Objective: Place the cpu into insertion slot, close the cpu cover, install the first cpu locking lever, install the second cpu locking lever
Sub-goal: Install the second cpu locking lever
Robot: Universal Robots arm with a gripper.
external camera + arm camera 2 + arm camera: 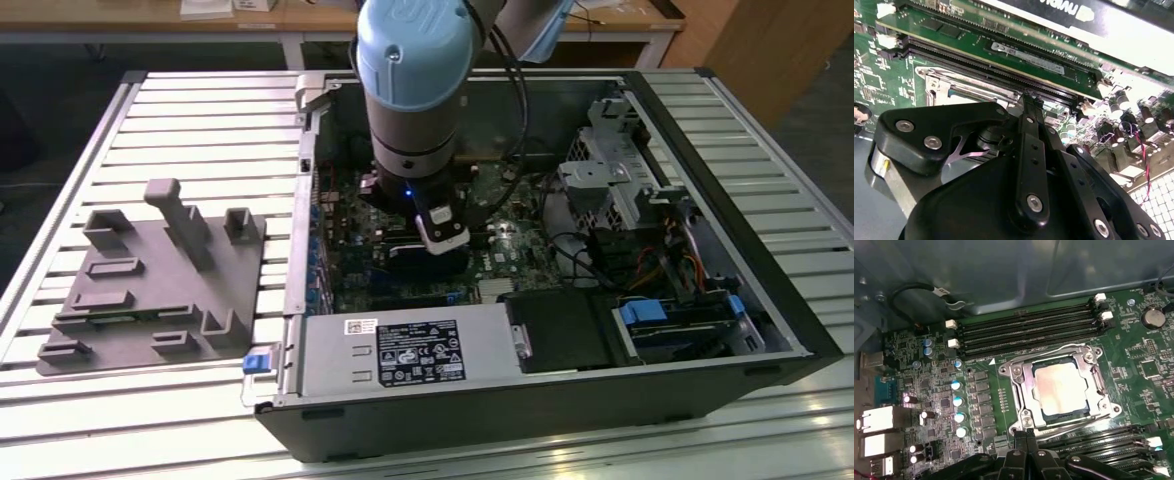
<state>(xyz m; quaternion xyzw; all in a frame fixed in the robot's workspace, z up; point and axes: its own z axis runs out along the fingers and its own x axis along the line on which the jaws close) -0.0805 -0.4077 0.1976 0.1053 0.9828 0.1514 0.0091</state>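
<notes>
CPU (1060,389) work here happens inside an open computer case (747,330) lying on a slatted metal surface (200,130), with a grey fixture block (154,275) well apart at the exterior view's left. Inside the case lies the green motherboard (1134,370), and the arm (416,90) reaches down at a slight tilt over its middle. In the first wrist view the chip already sits flat in the insertion slot (1019,390), its pale metal face showing through the square window of the cpu cover (1095,385), which lies down around it. Thin wire levers run along the socket's edges; whether they are latched I cannot tell. Long black memory slots (1029,330) flank the socket on two sides, leaving little open room there. The gripper (1027,437) hovers just beside one socket edge, its jaws closed together on nothing.
</notes>
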